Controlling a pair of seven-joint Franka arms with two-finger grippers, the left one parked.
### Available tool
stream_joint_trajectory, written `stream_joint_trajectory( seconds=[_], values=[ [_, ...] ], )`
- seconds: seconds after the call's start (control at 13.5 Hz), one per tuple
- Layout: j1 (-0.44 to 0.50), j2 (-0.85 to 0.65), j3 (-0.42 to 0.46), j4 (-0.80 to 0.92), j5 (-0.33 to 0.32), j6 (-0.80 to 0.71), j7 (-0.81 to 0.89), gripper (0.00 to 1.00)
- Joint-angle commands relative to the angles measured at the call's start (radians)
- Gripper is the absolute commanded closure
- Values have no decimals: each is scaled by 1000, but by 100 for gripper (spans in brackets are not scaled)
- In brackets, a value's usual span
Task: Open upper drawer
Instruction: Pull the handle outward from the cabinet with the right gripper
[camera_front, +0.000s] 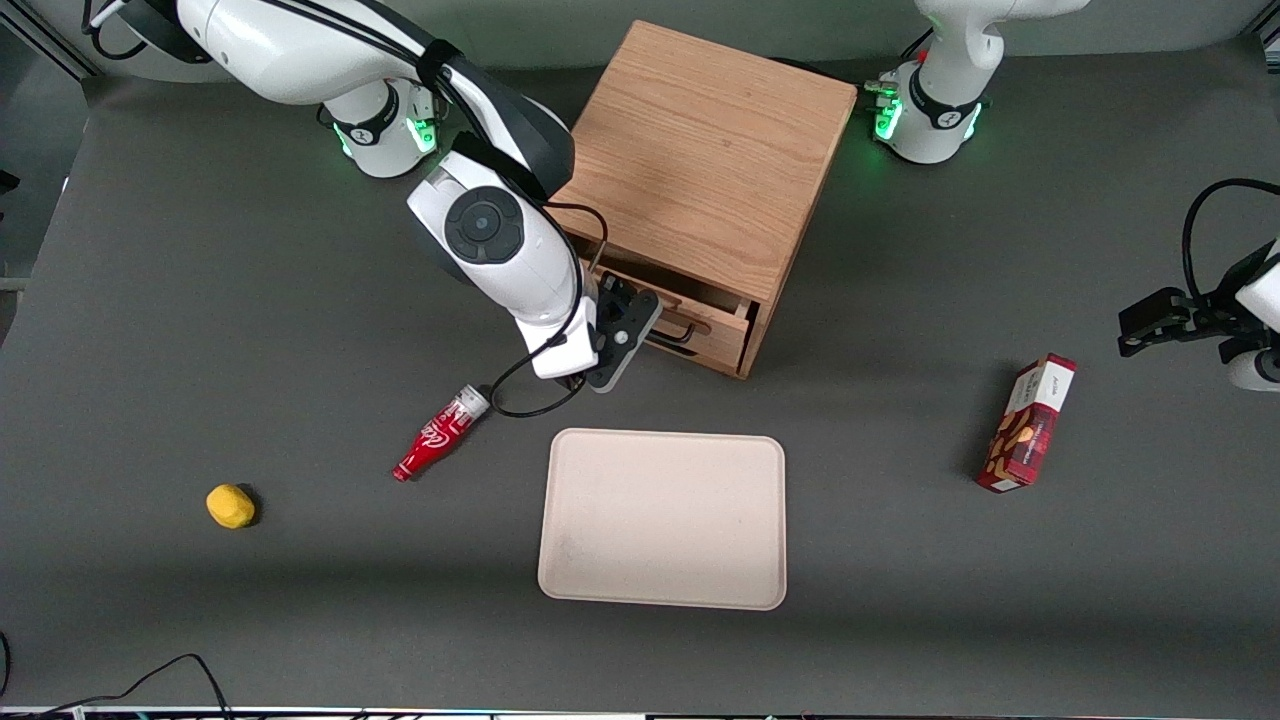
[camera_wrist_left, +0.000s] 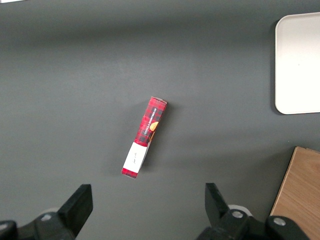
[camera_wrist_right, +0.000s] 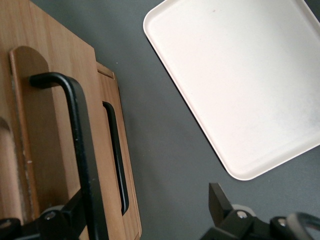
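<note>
Upper drawer (camera_front: 690, 300): in the face of the oak cabinet (camera_front: 705, 170), above the lower drawer (camera_front: 700, 345), and it reads as slightly pulled out already, a dark gap showing under the cabinet top.

Left to right in the front view: yellow ball (camera_front: 230, 505), red bottle (camera_front: 440, 435) lying on its side, then your gripper (camera_front: 625, 335) right at the cabinet face. The wrist view shows the fingers spread apart, one finger (camera_wrist_right: 75, 212) lying against the black handle (camera_wrist_right: 82, 150), the other (camera_wrist_right: 220, 202) out over bare table. Nothing clamped yet (it looks like a hook or straddle, not a pinch).

Risks, as judged: close or pull off-centre and the bar slips out; pull askew to the drawer's travel and the cabinet may slide or the drawer bind.

Room: the tray (camera_front: 662, 518) sits directly in front of the drawer, with a strip of open mat between. The bottle lies near the wrist cable. The snack box (camera_front: 1028, 423) is well clear, toward the parked arm's end.
</note>
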Motion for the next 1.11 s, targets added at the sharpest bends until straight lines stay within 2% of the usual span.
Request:
stream_joint_trajectory(
  seconds=[0.0,0.22,0.74,1.04],
  values=[
    [-19,-2,6,8,-21,9,-38,0],
    [-22,-2,-8,30,-24,6,-40,0],
    [-23,56,-80,125,-103,11,-96,0],
    [-22,108,-115,226,-104,11,-144,0]
  ],
)
